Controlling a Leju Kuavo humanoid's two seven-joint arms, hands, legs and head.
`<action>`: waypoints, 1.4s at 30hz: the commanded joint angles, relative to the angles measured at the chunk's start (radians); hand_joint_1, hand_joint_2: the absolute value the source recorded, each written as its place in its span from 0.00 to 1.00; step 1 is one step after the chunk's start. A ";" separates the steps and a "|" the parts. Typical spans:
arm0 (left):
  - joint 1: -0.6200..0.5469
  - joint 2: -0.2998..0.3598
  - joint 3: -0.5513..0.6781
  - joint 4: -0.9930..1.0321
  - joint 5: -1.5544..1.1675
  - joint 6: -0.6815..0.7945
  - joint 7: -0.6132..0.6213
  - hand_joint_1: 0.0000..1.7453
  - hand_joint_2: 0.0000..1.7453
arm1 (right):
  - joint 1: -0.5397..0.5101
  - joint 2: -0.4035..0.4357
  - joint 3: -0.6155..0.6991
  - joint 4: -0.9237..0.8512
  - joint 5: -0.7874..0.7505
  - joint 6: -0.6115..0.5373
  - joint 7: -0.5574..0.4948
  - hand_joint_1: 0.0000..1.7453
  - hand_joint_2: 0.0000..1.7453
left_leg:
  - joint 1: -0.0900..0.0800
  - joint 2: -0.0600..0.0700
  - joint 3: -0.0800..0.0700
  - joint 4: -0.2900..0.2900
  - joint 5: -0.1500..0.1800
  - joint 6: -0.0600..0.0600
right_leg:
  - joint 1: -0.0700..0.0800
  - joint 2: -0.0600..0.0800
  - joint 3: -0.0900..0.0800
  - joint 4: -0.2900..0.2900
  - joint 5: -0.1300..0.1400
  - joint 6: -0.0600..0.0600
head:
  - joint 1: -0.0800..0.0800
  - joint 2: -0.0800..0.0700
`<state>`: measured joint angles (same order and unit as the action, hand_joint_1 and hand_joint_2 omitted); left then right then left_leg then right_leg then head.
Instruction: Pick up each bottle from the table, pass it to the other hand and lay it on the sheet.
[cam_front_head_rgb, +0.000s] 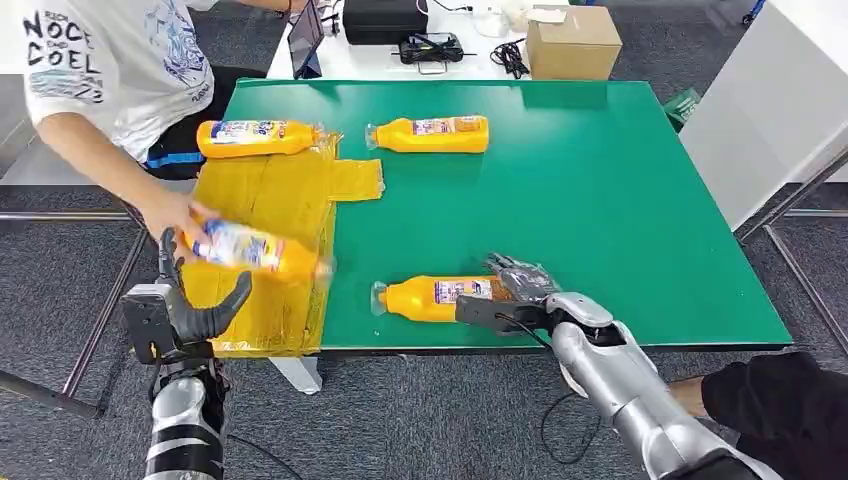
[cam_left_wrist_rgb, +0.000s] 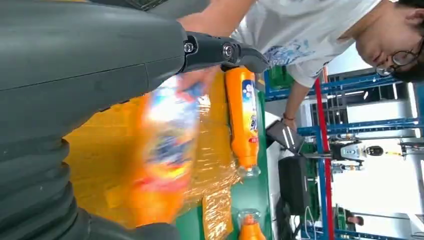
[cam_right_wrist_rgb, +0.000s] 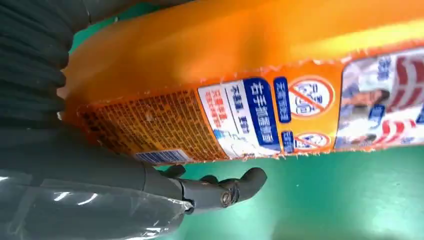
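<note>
Right hand (cam_front_head_rgb: 520, 290) lies over the base end of an orange bottle (cam_front_head_rgb: 430, 298) on the green counter (cam_front_head_rgb: 600, 200), fingers wrapped around it. Left hand (cam_front_head_rgb: 190, 300) hangs spread and empty beside the yellow sheet (cam_front_head_rgb: 280, 195), where a person's hand (cam_front_head_rgb: 170, 212) grips a blurred bottle (cam_front_head_rgb: 250, 248). Another bottle (cam_front_head_rgb: 255, 137) lies on the sheet's far edge and one more (cam_front_head_rgb: 430, 134) on the counter.

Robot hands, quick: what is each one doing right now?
Left hand: open, fingers apart, holding nothing; a person's hand holds the blurred bottle just above it.
Right hand: around the nearest bottle; grip cannot be told.
</note>
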<state>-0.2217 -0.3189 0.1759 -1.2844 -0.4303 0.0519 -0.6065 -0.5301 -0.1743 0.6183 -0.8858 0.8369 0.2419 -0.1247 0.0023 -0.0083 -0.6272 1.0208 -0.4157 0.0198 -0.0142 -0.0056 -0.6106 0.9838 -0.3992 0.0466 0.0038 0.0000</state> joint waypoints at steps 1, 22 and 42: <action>-0.044 0.006 -0.017 0.096 0.004 -0.003 0.000 0.00 1.00 | -0.051 0.014 0.113 0.154 -0.009 -0.006 -0.003 0.31 1.00 | 0.000 0.001 0.005 -0.001 -0.001 -0.001 | 0.001 0.000 0.005 -0.001 -0.001 -0.002 | 0.000 0.000; 0.003 -0.026 -0.042 0.074 0.069 -0.096 0.076 0.00 1.00 | 0.280 0.206 -0.222 -0.303 -0.021 -0.341 0.006 1.00 1.00 | 0.001 0.004 0.005 -0.001 -0.002 -0.002 | 0.001 0.002 0.004 0.000 -0.001 -0.002 | 0.000 0.000; 0.076 0.061 -0.299 0.080 0.717 -0.501 0.275 0.00 1.00 | 0.509 0.406 -0.581 -0.655 -0.155 -0.513 -0.339 1.00 1.00 | 0.000 -0.002 0.002 -0.002 -0.002 -0.001 | -0.001 -0.002 0.002 -0.003 -0.002 -0.001 | -0.001 0.000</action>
<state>-0.1638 -0.3292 0.0333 -1.2608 0.0676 -0.3111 -0.3674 -0.0616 0.2315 0.0867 -1.6060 0.7295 -0.3186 -0.3829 0.0017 -0.0089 -0.6306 1.0206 -0.4163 0.0202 -0.0152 -0.0061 -0.6138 0.9832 -0.3993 0.0470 0.0027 0.0000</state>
